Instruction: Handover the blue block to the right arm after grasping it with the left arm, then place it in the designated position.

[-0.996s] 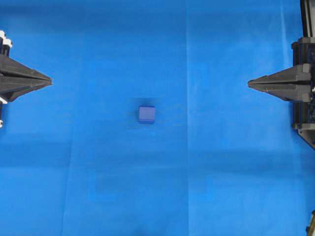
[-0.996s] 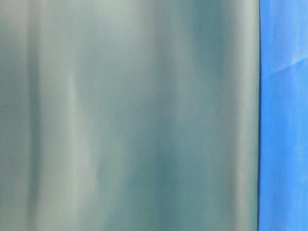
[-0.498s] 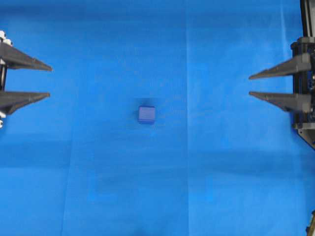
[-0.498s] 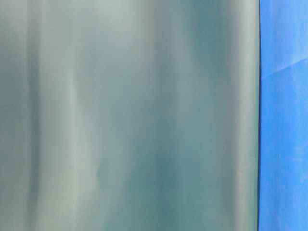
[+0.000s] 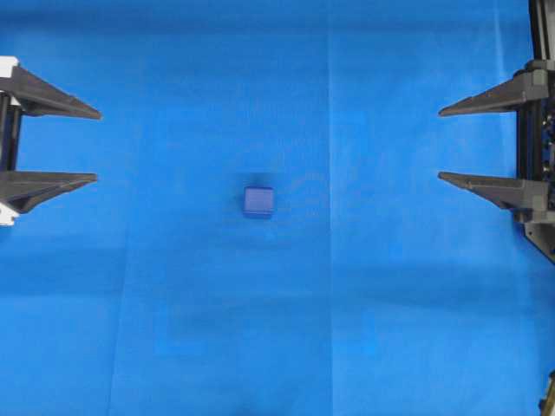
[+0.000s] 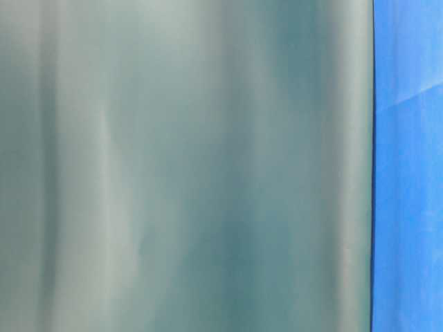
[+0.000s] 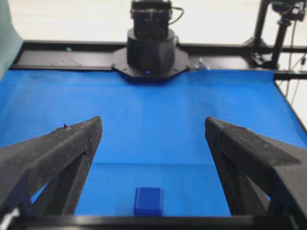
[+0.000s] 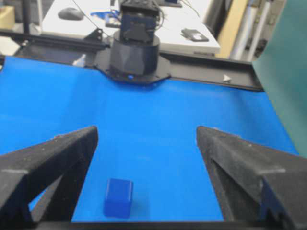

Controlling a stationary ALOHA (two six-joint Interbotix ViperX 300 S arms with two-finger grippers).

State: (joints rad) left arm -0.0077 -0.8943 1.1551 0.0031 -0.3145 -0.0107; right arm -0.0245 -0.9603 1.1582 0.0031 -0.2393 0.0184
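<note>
The blue block [image 5: 258,201] sits alone on the blue cloth [image 5: 286,329] near the middle of the overhead view, free of both arms. My left gripper [image 5: 97,146] stands open at the left edge, its two black fingers wide apart and pointing right, well short of the block. At the right edge my right gripper [image 5: 440,143] is open too, pointing left. The left wrist view shows the block [image 7: 148,201] low between the spread fingers of the left gripper [image 7: 153,127]. In the right wrist view the block [image 8: 118,197] lies low and left between the fingers of the right gripper [image 8: 146,134].
The opposite arm's black base [image 7: 150,48] stands at the far end of the cloth in the left wrist view, and likewise a black base [image 8: 134,48] in the right wrist view. A grey-green sheet [image 6: 187,166] fills most of the table-level view, with a strip of blue cloth [image 6: 408,166] beside it.
Both grippers have gone from shut to wide open over the last second. The left gripper has crept slightly right. The block has not moved.
</note>
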